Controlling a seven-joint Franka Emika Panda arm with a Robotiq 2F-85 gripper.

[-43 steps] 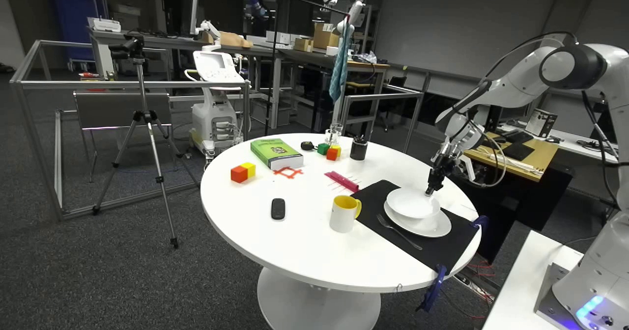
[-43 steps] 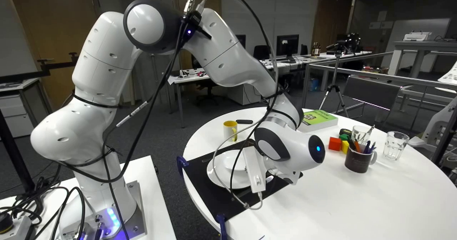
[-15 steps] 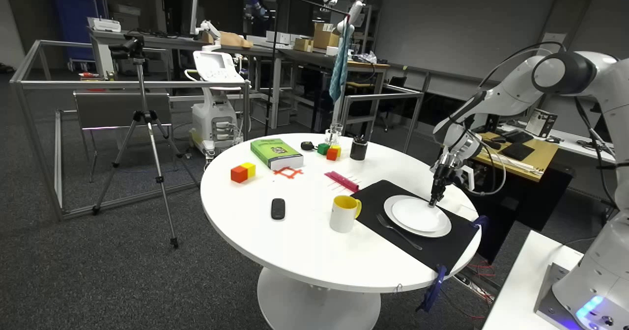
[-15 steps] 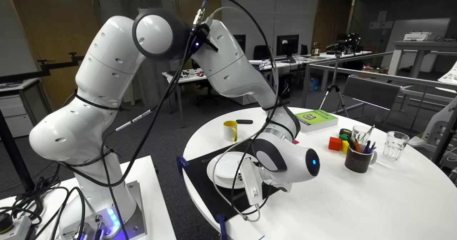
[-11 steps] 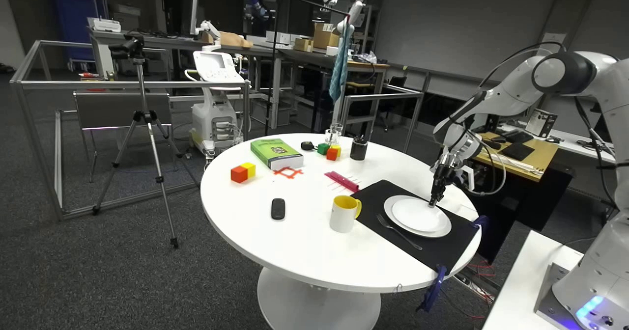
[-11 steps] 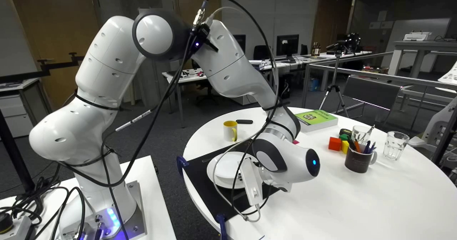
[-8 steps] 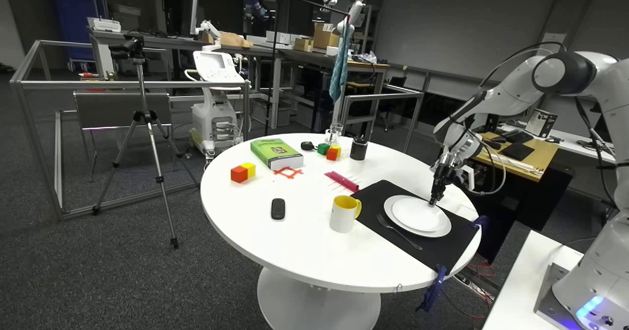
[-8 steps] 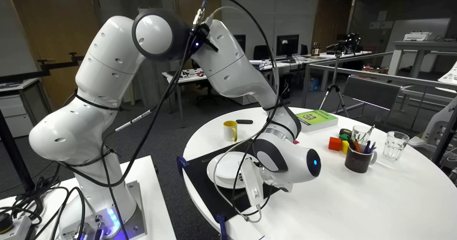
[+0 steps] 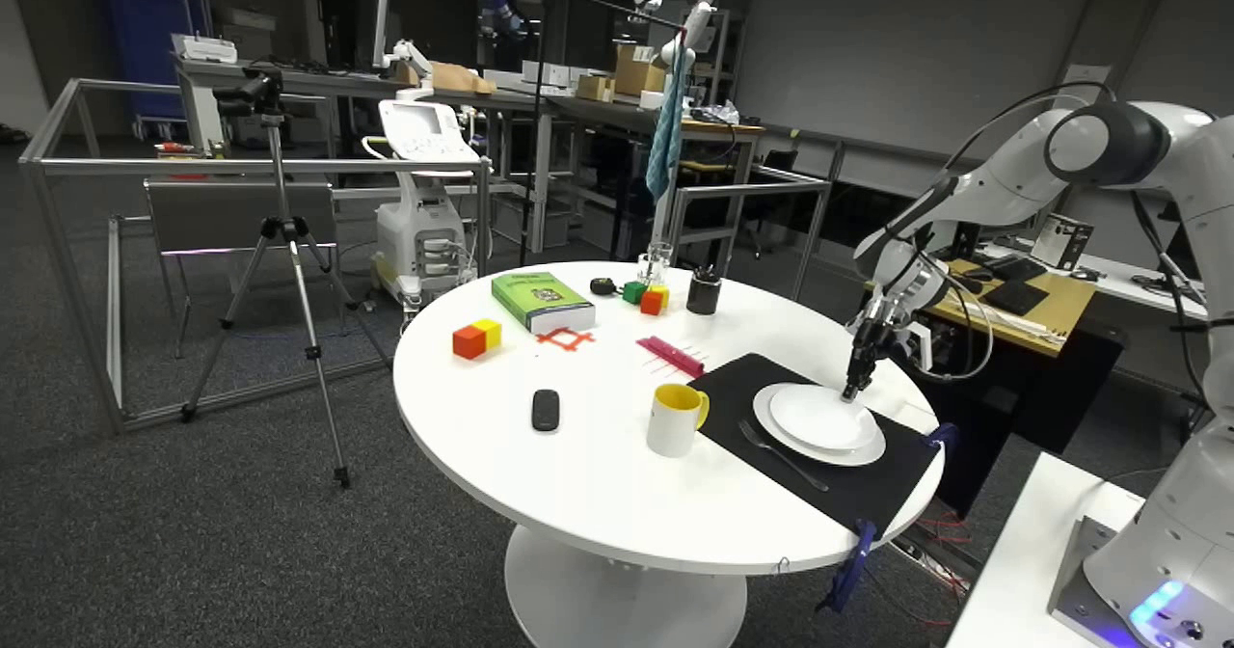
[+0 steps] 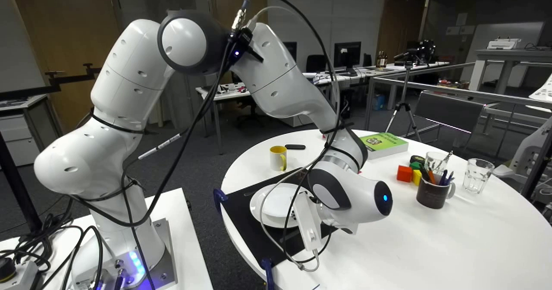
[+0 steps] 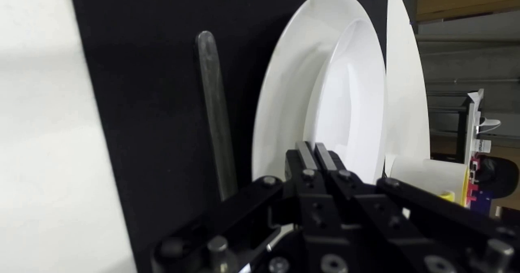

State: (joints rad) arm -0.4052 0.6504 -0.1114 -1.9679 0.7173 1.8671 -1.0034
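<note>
In the wrist view, the gripper (image 11: 315, 148) holds the shallow white bowl (image 11: 361, 98) by its rim. The fingers are drawn almost fully together, with only the thin rim between the tips. The bowl is over the white dinner plate (image 11: 280, 102), the reference for all positions below. Contact between bowl foot and plate cannot be confirmed. Beside the plate, on the black placemat (image 11: 154, 102), lies a metal utensil, probably a table knife (image 11: 218, 114); the gripper covers its lower end.
Caution: the pinch acts at one spot on a smooth rim. Off-centre weight could make the bowl pivot or slip; a tilted descent could chip either dish.

In an exterior view, the fork (image 9: 795, 467) lies just beside the plate, on the side opposite the gripper. The white mug with yellow interior (image 9: 672, 423) stands on that same side, farther from the plate.
Caution: dragging the bowl while its foot bears on the plate could push the plate into the fork.

In an exterior view, the arm's wrist (image 10: 358, 195) conceals the fingers. A slack cable loop (image 10: 261, 214) hangs in front of the plate.
Caution: this slack could catch the plate's edge or the nearby blue clamp (image 10: 268, 273) during travel.
</note>
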